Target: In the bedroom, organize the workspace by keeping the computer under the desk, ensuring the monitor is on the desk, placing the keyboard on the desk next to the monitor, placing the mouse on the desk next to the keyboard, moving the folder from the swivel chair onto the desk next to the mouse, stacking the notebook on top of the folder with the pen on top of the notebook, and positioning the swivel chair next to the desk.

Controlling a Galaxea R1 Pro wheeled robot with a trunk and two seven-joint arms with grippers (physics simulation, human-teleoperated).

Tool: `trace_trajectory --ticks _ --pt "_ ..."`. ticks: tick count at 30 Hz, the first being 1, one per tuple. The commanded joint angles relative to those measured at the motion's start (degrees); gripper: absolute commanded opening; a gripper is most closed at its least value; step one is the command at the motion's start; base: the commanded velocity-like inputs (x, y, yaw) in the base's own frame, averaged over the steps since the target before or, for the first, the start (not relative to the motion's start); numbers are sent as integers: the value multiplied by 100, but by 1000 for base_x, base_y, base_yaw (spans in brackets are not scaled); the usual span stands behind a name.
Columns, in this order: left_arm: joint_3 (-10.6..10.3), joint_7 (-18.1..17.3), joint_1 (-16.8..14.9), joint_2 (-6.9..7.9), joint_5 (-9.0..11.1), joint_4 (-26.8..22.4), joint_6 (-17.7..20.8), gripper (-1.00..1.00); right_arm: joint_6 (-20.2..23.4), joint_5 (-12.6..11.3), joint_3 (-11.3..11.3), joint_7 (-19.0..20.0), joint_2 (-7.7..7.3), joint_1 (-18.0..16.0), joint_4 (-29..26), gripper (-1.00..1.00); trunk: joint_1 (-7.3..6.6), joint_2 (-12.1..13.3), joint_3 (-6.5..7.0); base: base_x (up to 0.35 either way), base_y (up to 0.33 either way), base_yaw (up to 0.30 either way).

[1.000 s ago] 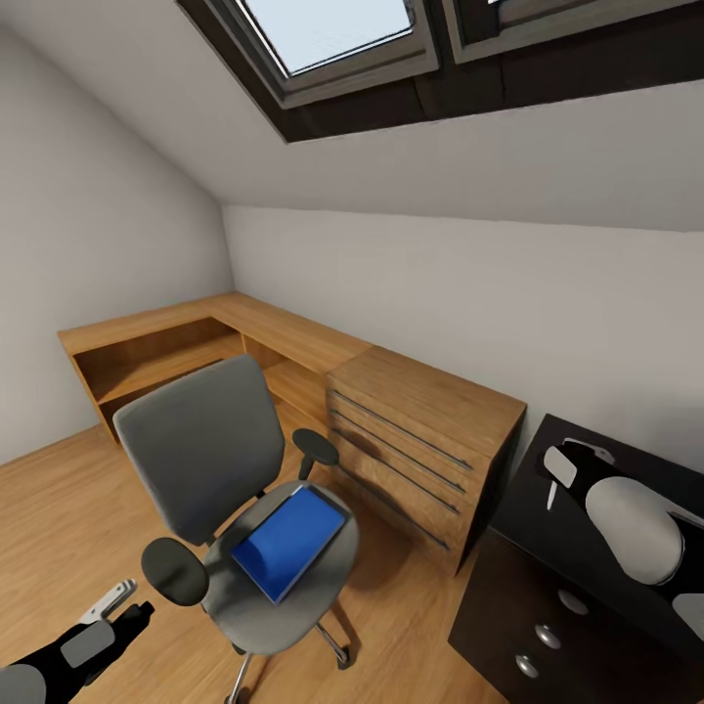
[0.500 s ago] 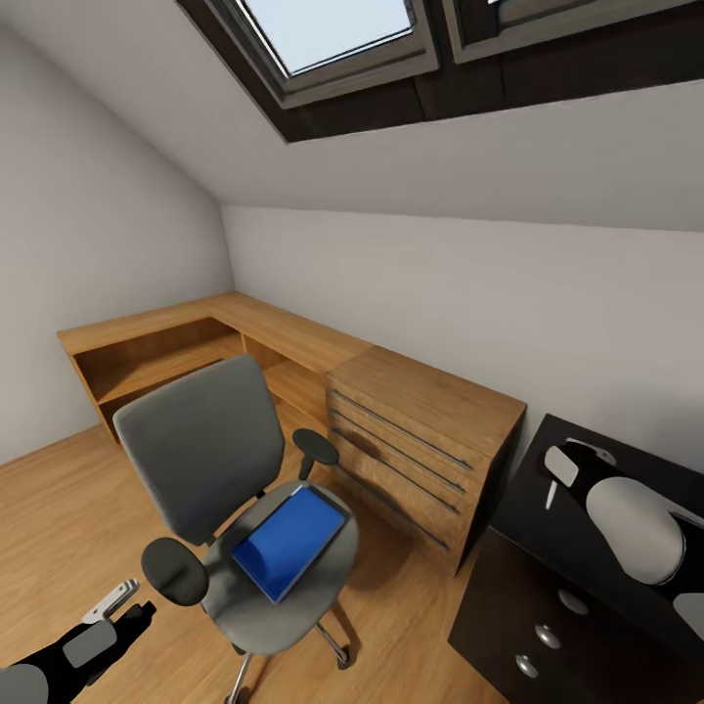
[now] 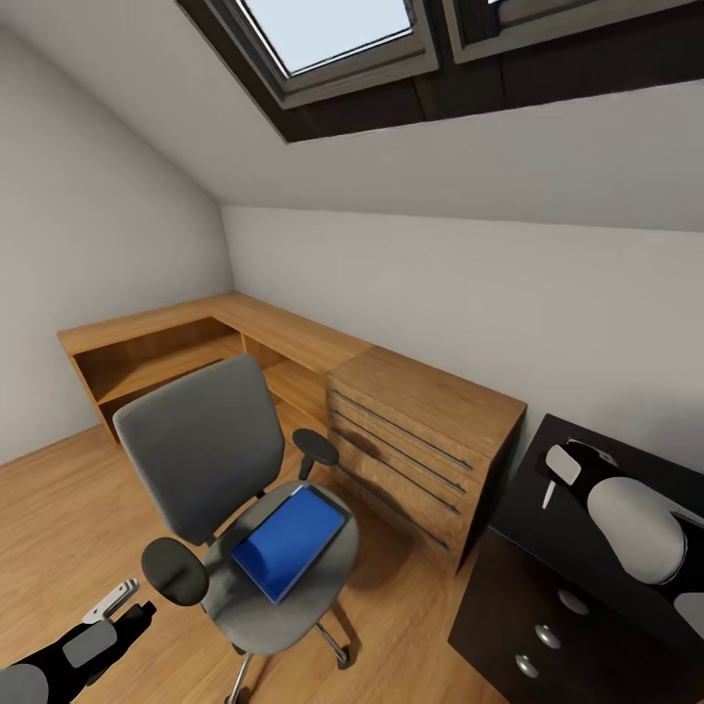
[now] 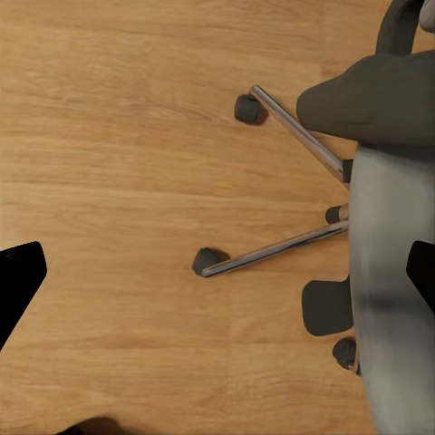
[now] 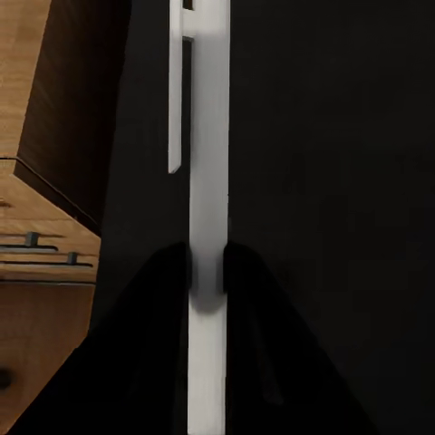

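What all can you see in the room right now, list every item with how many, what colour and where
swivel chair: one, grey with black armrests, on the wood floor at centre.
folder: one, bright blue, flat on the chair seat.
wood cabinets: one light wood run with a drawer unit, along the far wall.
desk: one, black, with round knobs, at right.
pen: one, whitish, over the desk, held.
skylights: two, dark-framed, in the sloped ceiling.
left gripper: open, low beside the chair.
right gripper: shut on the pen.
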Motion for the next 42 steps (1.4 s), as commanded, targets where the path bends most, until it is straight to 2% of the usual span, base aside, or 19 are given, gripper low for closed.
trace_trajectory --ticks 1,14,26,30,34,35,36,39,42 --pt "-19 38 -3 7 10 -18 8 100 34 -538 6 -20 -2 -3 -8 -100 0 -5 -7 0 0 0" --pt "-19 44 -3 7 10 -18 8 100 26 -541 6 -22 -7 -3 -8 -100 0 -5 -7 0 0 0" --pt "-19 64 -3 7 10 -18 8 100 25 -545 1 -22 -19 -3 -8 -100 264 -486 -222 0 0 0" --pt "-19 64 -3 7 10 -18 8 100 25 -597 -10 -22 -92 -3 -2 -100 352 -646 -294 0 0 0" --pt "-19 61 -3 7 10 -18 8 100 25 -980 -28 -22 -157 -3 0 -100 440 -807 -366 0 0 0" --pt "-19 63 -3 7 10 -18 8 100 25 -1286 -31 -19 -231 -3 0 -100 462 -847 -384 0 0 0" --pt "-19 64 -3 7 10 -18 8 100 25 -1399 -32 -17 -263 -3 0 -100 484 -887 -402 0 0 0" --pt "-19 64 -3 7 10 -18 8 100 25 -1563 -33 -16 -303 -3 1 -100 550 -1007 -456 0 0 0" --pt "-19 63 -3 7 10 -18 8 100 26 -1598 -35 -16 -310 -2 6 -100 615 -1128 -510 0 0 0"
